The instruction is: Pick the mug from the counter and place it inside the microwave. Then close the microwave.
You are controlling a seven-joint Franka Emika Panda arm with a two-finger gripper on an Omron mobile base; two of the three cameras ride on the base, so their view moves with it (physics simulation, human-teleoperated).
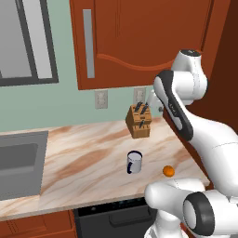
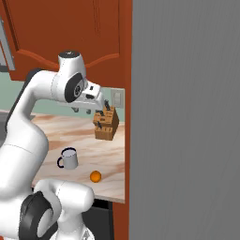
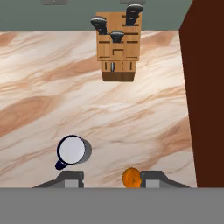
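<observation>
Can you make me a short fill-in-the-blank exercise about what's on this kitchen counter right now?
1. The mug stands upright on the ____.
2. The small round fruit near the counter's front edge is ____ in colour.
3. The wooden knife block stands nearer the ____ than the mug does.
4. The sink is set into the counter to the ____ of the mug in the left base view.

Missing words: counter; orange; wall; left

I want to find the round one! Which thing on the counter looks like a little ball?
The orange fruit, sitting near the counter's front edge. The mug is a white cup with a handle, and the knife block is a wooden box.
</observation>
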